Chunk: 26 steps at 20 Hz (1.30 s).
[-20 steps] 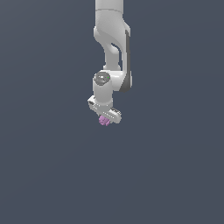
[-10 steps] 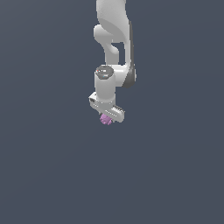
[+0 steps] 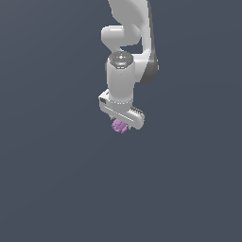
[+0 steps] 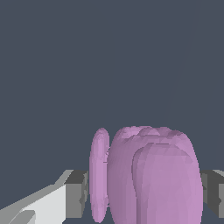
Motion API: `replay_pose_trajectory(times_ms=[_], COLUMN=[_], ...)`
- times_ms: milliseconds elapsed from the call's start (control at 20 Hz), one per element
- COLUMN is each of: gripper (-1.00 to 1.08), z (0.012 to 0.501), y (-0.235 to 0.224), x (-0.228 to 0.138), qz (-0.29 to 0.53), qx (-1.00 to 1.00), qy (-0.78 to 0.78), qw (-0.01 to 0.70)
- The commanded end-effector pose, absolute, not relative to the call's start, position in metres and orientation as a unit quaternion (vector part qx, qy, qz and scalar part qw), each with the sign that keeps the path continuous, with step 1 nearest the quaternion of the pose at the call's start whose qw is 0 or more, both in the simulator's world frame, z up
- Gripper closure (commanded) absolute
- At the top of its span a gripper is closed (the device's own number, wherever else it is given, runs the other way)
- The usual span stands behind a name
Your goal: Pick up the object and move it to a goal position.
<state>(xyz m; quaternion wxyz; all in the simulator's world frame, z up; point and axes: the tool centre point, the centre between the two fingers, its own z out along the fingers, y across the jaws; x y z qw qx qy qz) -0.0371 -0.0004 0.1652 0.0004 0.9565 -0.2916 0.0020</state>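
Gripper (image 3: 120,124) holds the object (image 3: 118,126) (pink-purple, ridged) between its fingers (image 4: 77,193). Object sits directly beneath the gripper body.

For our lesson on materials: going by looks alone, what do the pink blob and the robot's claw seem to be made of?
The pink blob: looks like matte soft plastic or rubber, going by its even pink-purple colour, rounded ridges and lack of shine. Being a simulator render, this stays a guess.

The claw: smooth white shell like painted plastic or metal, with a soft sheen; its fingertips look like dull grey rubber or plastic.
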Motion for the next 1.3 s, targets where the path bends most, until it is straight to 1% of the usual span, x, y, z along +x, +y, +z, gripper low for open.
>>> replay_pose_trajectory(times_ms=[0,350,700,950,1250], gripper=[1.08,1.08,1.08,1.08,1.08], z=[0.188,0.248,0.297,0.324,0.344], y=[0.007,0.028,0.046,0.055,0.062], x=[-0.026,0.004,0.031,0.046,0.058], qz=[0.002,0.001,0.001,0.001,0.0], qx=[0.956,0.956,0.956,0.956,0.956], qy=[-0.292,-0.292,-0.292,-0.292,-0.292], qw=[0.001,0.001,0.001,0.0,0.0])
